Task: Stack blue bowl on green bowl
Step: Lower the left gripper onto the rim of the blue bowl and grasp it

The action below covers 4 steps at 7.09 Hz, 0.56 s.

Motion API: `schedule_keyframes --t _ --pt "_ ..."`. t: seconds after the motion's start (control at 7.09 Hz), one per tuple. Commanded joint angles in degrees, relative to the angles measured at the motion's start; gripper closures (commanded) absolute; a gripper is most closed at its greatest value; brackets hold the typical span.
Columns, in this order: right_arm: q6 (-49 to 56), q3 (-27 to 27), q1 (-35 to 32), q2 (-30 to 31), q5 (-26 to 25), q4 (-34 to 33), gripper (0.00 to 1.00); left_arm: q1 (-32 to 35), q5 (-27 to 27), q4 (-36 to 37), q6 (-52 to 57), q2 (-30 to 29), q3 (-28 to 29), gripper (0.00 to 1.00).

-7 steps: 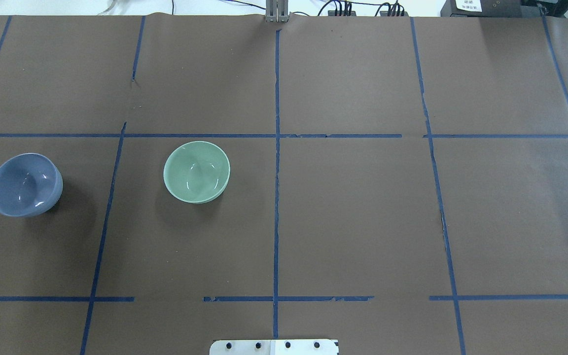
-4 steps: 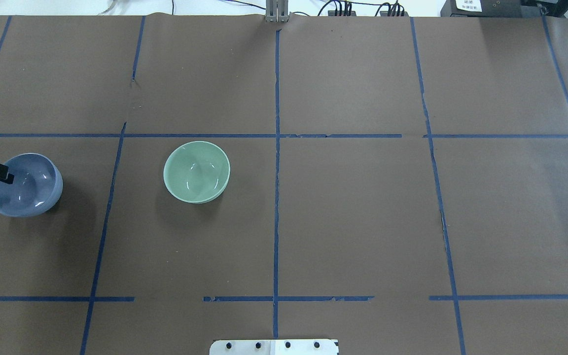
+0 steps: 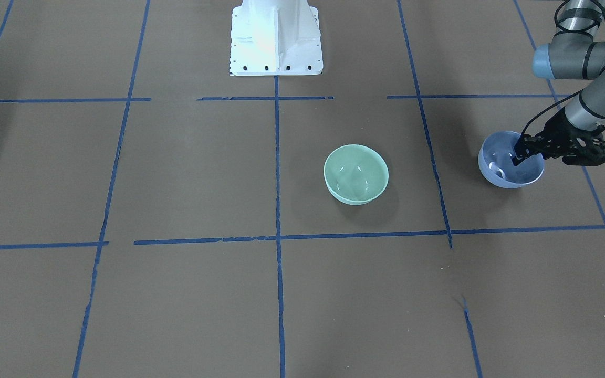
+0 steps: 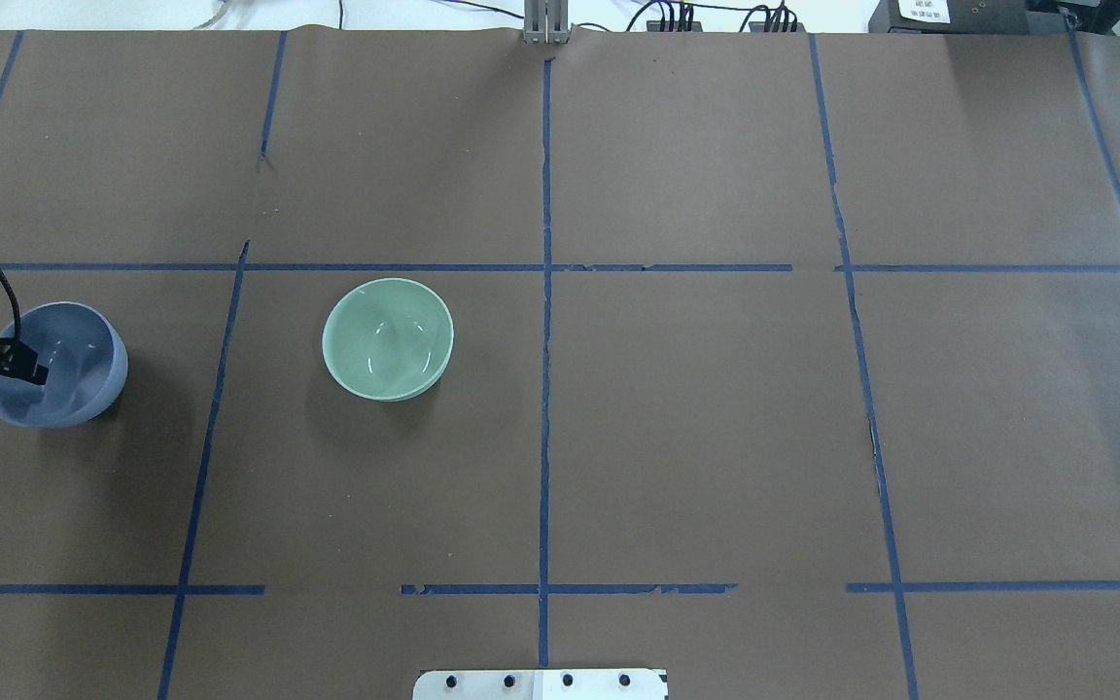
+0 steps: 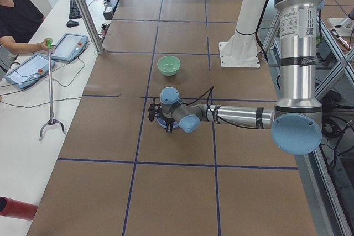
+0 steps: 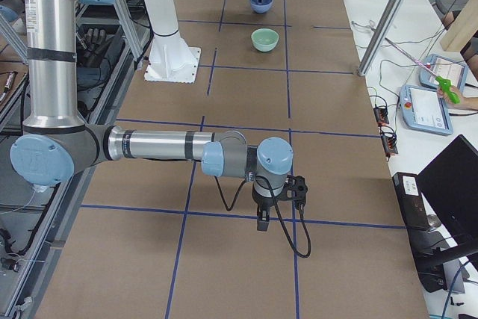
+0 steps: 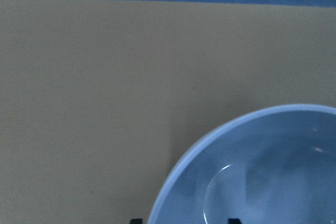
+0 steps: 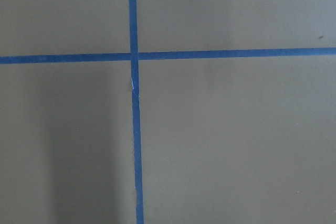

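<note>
Left claw (image 3: pixel 516 159) straddling blue bowl (image 3: pixel 507 178) rim, seemingly open, green bowl (image 3: pixel 355 173) apart

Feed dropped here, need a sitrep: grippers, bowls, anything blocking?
Left gripper open, straddling blue bowl rim. Right gripper far off, open. Green bowl empty; nothing between bowls.

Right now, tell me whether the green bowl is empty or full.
Empty. The green bowl stands upright, its glossy inside bare down to the bottom; nothing sits in it.
</note>
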State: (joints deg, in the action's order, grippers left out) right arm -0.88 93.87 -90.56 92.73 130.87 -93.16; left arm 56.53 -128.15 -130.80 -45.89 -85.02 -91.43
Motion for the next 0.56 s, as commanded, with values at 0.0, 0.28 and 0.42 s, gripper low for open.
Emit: schedule_keyframes --t 0.0,0.28,0.42 --pt "0.0 0.0 0.0 0.0 0.0 0.0 0.00 0.4 0.0 -0.4 4.9 0.5 0.0 0.50" --pt "0.0 0.0 -0.1 0.0 0.0 0.0 0.00 0.5 0.0 -0.3 4.9 0.5 -0.1 0.50" --pt "0.0 0.0 -0.1 0.0 0.0 0.0 0.00 0.5 0.0 -0.3 4.9 0.5 -0.2 0.52"
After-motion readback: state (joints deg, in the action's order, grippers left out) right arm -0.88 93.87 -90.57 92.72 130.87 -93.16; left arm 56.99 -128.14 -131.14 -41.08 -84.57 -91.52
